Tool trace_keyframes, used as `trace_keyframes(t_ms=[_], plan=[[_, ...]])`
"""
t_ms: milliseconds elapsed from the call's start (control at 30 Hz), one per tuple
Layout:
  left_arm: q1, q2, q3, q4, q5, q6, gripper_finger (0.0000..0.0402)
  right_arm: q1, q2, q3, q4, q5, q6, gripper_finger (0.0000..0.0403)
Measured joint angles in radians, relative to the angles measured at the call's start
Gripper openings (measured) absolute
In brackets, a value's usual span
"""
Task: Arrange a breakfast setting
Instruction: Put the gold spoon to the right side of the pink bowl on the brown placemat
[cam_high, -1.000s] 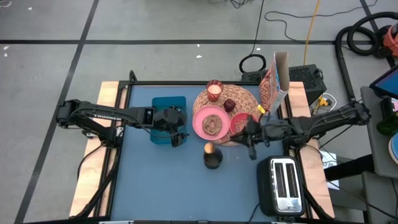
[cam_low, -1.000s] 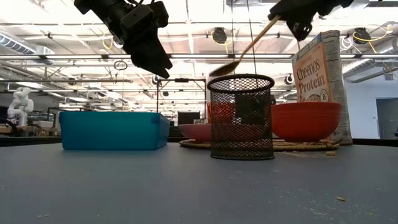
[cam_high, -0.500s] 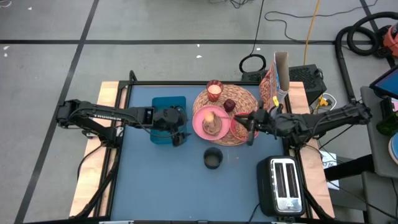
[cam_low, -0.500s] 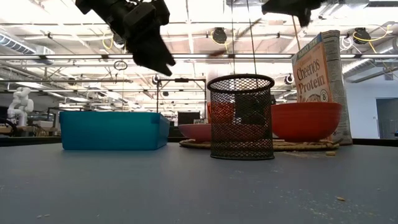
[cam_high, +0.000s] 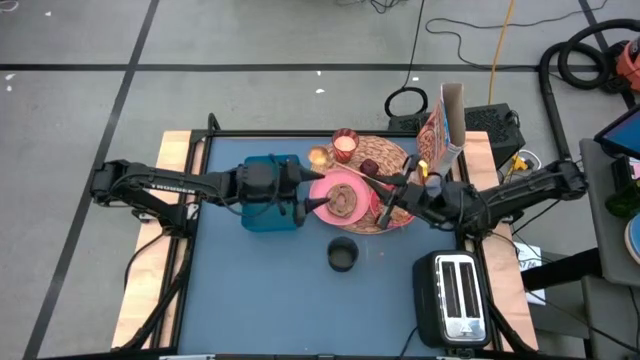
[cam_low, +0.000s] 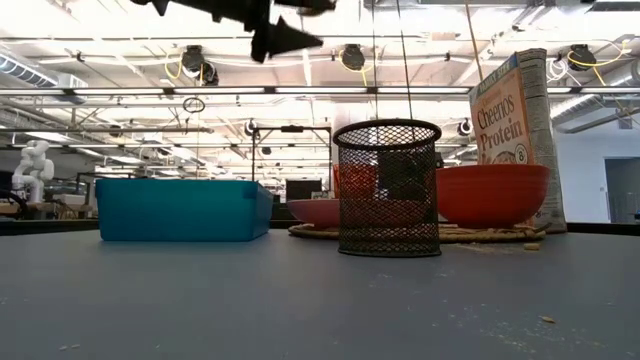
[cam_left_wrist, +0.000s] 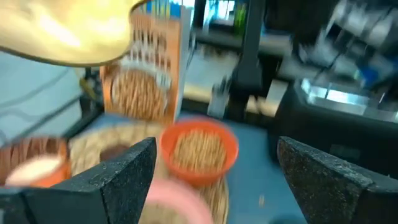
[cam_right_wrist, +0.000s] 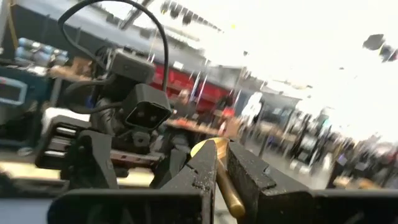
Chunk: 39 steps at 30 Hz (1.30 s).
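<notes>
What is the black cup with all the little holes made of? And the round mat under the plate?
The black cup looks like metal wire mesh, painted matte black: you can see through its grid. The round mat looks like woven straw, tan and dull, with ringed weave lines. The plate seems smooth pink, maybe plastic.

Left gripper (cam_high: 303, 203) hovers just beside the pink plate (cam_high: 340, 195), fingers (cam_left_wrist: 118, 177) spread wide, nothing between them. Right gripper (cam_high: 385, 205) reaches over the plate's far side, jaws clamped on a gold metal spoon (cam_high: 335, 167).
</notes>
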Motion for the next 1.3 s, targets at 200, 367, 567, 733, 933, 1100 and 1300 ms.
trace_keyframes(t_ms=[200, 367, 567, 733, 933, 1100, 1300], plan=[[0.0, 0.0, 0.0, 0.192, 0.0, -0.002, 0.034, 0.0, 0.101, 0.0, 0.266, 0.0, -0.183, 0.0019], [0.0, 0.0, 0.0, 0.349, 0.0, -0.016, 0.034, -0.001, 0.165, 0.0, 0.363, -0.026, -0.272, 0.0019], [0.001, 0.0, 0.0, 0.436, 0.003, -0.096, 0.034, -0.026, 0.224, 0.002, 0.477, -0.176, -0.3, 0.0019], [0.002, 0.0, 0.0, 0.437, 0.0, -0.165, 0.034, -0.048, 0.256, 0.002, 0.574, -0.19, -0.313, 0.0019], [0.002, 0.0, 0.0, 0.434, -0.002, -0.21, 0.034, -0.076, 0.264, 0.002, 0.643, -0.191, -0.323, 0.002], [0.002, 0.0, 0.0, 0.435, -0.037, -0.253, 0.034, -0.091, 0.264, 0.002, 0.652, -0.248, -0.312, 0.002], [0.002, 0.0, 0.0, 0.479, -0.114, -0.335, 0.034, -0.092, 0.264, 0.002, 0.65, -0.32, -0.3, 0.002]])
